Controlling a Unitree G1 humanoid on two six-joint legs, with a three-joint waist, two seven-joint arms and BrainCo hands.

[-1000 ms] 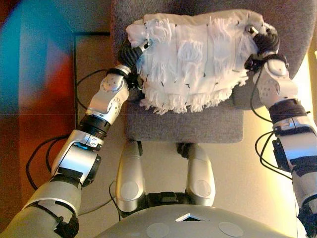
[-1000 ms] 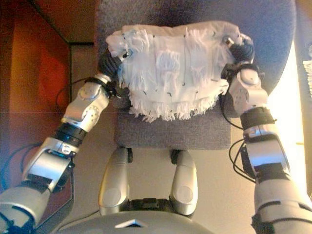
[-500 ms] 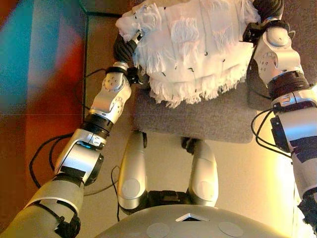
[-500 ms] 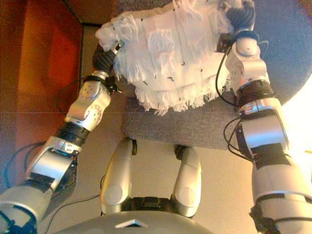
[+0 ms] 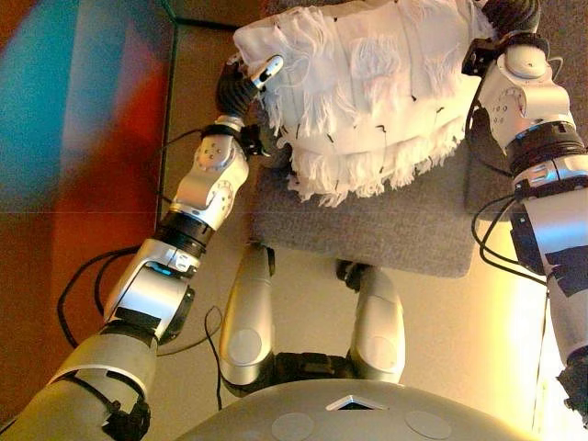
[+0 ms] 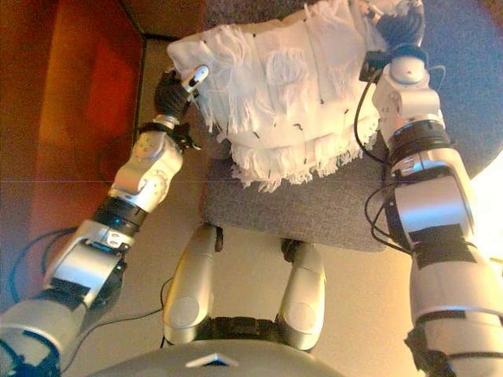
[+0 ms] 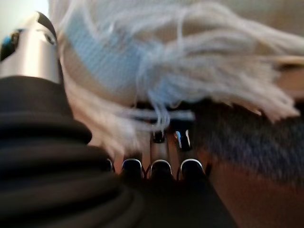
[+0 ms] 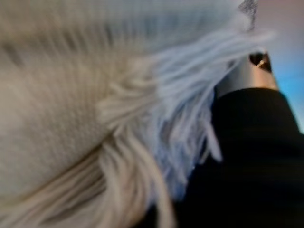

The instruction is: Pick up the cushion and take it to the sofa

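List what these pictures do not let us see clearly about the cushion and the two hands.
- Right hand: its fingers are hidden behind the white fringed cushion in both eye views; fringe covers them in the right wrist view.
- Left hand: thumb on the cushion; fingers run under it, tips hidden.
- Cushion's far edge: cut off by the top edge.

The cushion [image 5: 367,87] now tilts, its left-hand side raised off the grey seat [image 5: 367,220].

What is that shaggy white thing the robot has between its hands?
Over the grey upholstered seat a cushion is being let go by the left hand and the right hand. It is white, with long fringe along its near edge, unlike the flat grey fabric.
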